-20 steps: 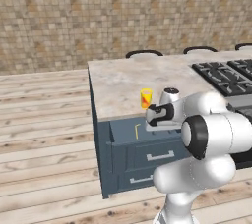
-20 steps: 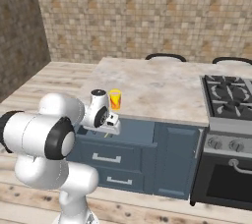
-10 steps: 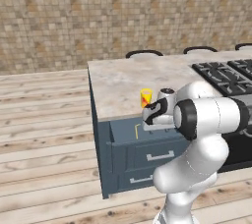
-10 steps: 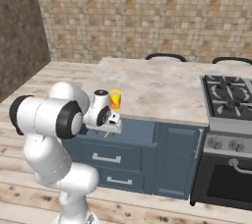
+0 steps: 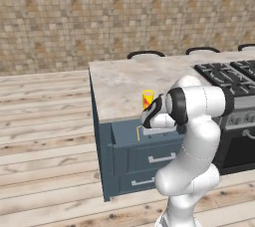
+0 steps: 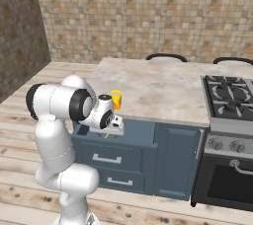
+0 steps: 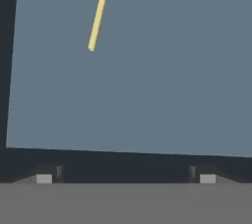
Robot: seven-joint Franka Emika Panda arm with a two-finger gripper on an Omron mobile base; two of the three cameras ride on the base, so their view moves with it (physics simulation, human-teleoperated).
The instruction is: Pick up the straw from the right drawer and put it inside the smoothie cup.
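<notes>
One straw (image 7: 100, 11) lies on the bare floor of the open drawer (image 7: 147, 70), while the gripper (image 7: 125, 178) hangs above with its jaws spread wide and holding nothing, and the cup (image 5: 148, 98) stands on the counter (image 5: 119, 84) near its front edge.

A pale marble countertop (image 5: 119, 84) carries 1 yellow smoothie cup (image 5: 148, 98) near its front edge; below, the open top drawer (image 7: 147, 70) holds 1 straw (image 7: 99, 12) on its floor.
</notes>
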